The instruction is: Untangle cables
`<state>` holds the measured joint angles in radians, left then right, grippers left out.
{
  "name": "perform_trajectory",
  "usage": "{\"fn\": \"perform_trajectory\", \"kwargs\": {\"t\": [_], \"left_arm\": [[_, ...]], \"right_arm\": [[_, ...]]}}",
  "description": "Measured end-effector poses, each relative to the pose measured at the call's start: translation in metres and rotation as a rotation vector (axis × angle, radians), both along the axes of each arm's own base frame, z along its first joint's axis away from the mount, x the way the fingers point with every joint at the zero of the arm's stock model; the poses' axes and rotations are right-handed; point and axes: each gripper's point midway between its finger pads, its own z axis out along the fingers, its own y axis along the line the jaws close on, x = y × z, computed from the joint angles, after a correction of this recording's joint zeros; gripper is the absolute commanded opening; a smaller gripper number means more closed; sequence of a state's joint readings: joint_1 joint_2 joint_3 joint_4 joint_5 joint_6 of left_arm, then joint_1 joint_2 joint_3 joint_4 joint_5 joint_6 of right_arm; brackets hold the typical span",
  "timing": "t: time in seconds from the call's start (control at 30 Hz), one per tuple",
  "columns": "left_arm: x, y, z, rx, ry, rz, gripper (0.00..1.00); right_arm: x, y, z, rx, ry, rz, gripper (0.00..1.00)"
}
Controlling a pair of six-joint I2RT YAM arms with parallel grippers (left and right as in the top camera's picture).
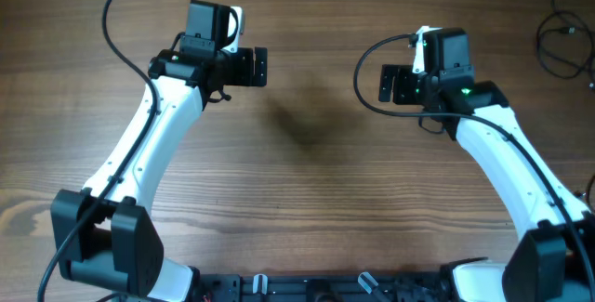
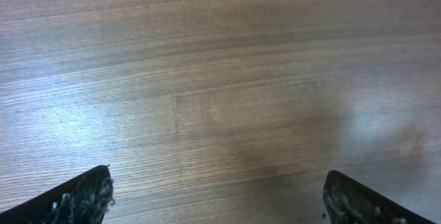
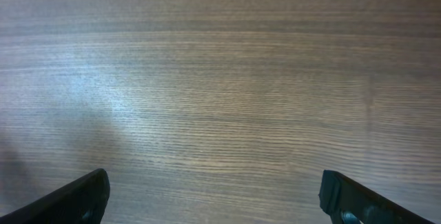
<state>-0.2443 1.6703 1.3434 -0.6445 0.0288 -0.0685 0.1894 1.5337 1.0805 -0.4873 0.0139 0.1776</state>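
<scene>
The cables [image 1: 561, 40] are thin black cords lying in loose loops at the table's far right corner, partly cut off by the frame edge; no plug ends can be made out. My left gripper [image 1: 259, 67] is open and empty over bare wood left of centre, pointing right. My right gripper [image 1: 383, 84] is open and empty right of centre, pointing left, well to the left of the cables. The left wrist view shows wide-apart fingertips [image 2: 217, 182] over bare wood. The right wrist view shows the same [image 3: 213, 182]. Neither wrist view shows a cable.
The wooden table [image 1: 307, 181] has a dark shadow between the grippers. Thick black arm cables [image 1: 361, 84] loop beside the left arm [image 1: 119, 5] and the right arm. The arm bases stand at the front edge.
</scene>
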Motion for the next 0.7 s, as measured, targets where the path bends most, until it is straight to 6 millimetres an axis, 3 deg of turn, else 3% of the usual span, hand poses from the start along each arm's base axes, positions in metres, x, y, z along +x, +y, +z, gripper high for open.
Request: {"fn": "perform_trajectory", "kwargs": {"t": [0.23,0.7], "left_arm": [[-0.007,-0.007,-0.004,0.059,0.013,-0.024,1.00],[-0.009,0.005,-0.005,0.171,0.000,0.024,1.00]], "right_arm": [[0.015,0.005,0.007,0.025,-0.066,0.008,1.00],[0.015,0.001,0.006,0.003,-0.066,-0.009,1.00]]}}
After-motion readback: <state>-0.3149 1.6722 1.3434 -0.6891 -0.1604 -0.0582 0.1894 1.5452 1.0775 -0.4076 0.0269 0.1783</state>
